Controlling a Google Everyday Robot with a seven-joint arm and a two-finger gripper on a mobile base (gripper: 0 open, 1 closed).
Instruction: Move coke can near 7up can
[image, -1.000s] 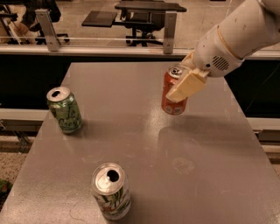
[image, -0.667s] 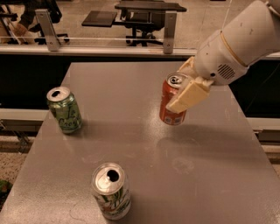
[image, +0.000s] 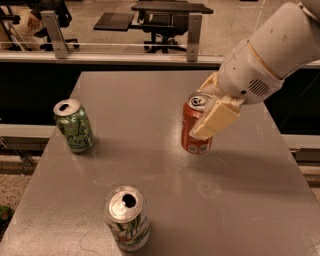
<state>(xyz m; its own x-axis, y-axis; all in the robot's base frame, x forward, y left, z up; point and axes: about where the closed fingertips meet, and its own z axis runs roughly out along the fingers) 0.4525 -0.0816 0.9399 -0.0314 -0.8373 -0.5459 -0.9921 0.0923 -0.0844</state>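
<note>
The gripper (image: 204, 121) is over the right half of the bench (image: 150, 95), reaching in from the upper right on a white arm (image: 280, 47). Its jaws are clenched on the coke can (image: 188, 124), one cream finger (image: 216, 118) lying slantwise across the can's right front. The coke can is roughly upright, right of centre; whether its base touches the bench surface I cannot tell. The 7up can (image: 127, 221) stands upright at the near edge, left of centre, well apart from the coke can. A green can (image: 74, 126) stands upright by the left edge. Beyond the far edge are a rail and chairs (image: 165, 20).
</note>
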